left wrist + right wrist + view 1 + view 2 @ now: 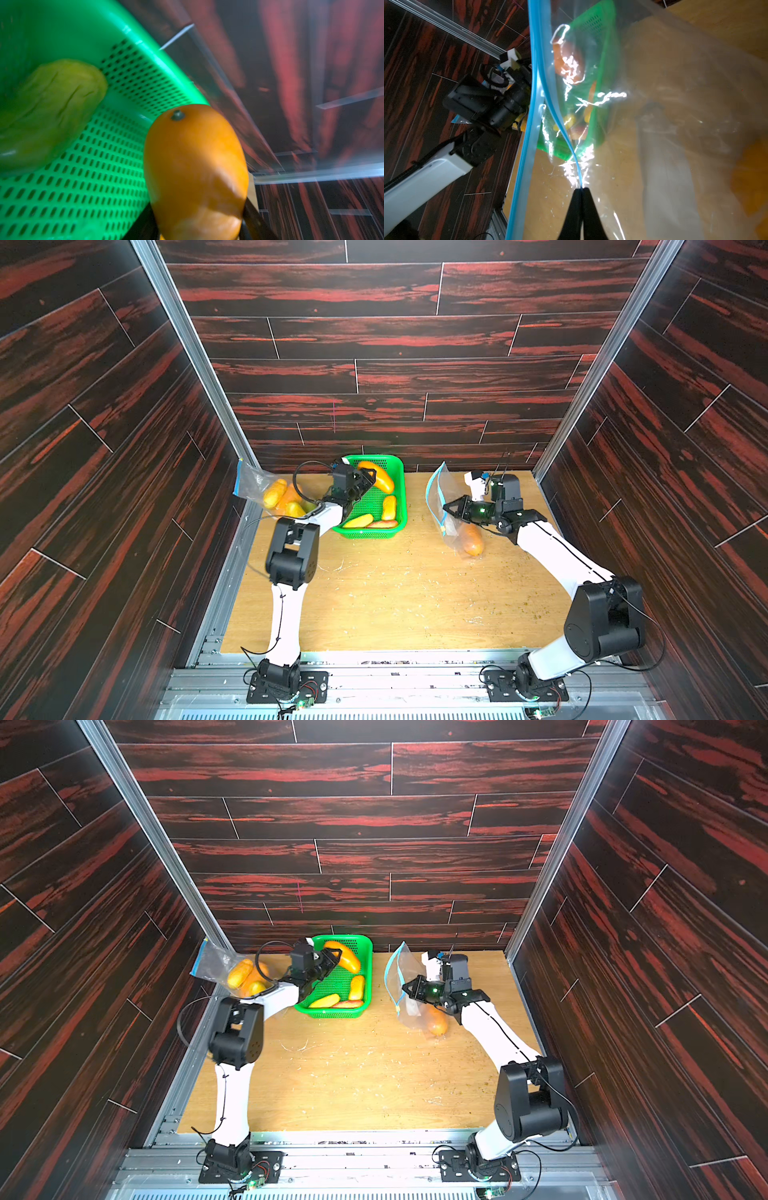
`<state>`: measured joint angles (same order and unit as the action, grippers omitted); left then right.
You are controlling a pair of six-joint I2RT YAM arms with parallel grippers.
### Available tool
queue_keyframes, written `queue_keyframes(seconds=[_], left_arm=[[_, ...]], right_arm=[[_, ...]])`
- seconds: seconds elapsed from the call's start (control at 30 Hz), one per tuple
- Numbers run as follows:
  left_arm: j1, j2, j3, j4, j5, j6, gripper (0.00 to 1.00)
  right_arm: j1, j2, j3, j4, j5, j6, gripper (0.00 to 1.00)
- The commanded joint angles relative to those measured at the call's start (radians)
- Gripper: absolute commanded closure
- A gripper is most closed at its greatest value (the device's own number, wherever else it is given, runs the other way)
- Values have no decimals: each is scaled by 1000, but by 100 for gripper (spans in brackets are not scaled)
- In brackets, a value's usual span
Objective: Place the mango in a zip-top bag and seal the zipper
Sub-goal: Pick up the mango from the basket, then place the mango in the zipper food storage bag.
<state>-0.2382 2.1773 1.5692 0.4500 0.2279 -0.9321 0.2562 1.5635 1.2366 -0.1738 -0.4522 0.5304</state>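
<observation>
Left pincer [369,480] clasps the mango [381,477] over the basket [402,497]; right pincer [445,508] pinches the zip-top bag [439,486].

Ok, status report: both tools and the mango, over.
Left tool shut on orange mango, over green basket. Right tool pinching zip-top bag rim, mouth open, another mango inside. Nothing visible between basket and bag.
</observation>
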Motion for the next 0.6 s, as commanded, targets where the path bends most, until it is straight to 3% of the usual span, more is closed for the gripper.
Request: queue_keyframes(seconds=[0.0, 0.23, 0.57], left_arm=[[-21, -222, -142, 203, 42, 191, 74], [-177, -507, -302, 139, 55, 558, 81], [-319, -512, -259, 196, 180, 645, 80]], right_arm=[[13, 6, 49, -7, -13, 13, 100], [29, 3, 101, -35, -2, 12, 100], [33, -41, 150, -113, 74, -26, 100]])
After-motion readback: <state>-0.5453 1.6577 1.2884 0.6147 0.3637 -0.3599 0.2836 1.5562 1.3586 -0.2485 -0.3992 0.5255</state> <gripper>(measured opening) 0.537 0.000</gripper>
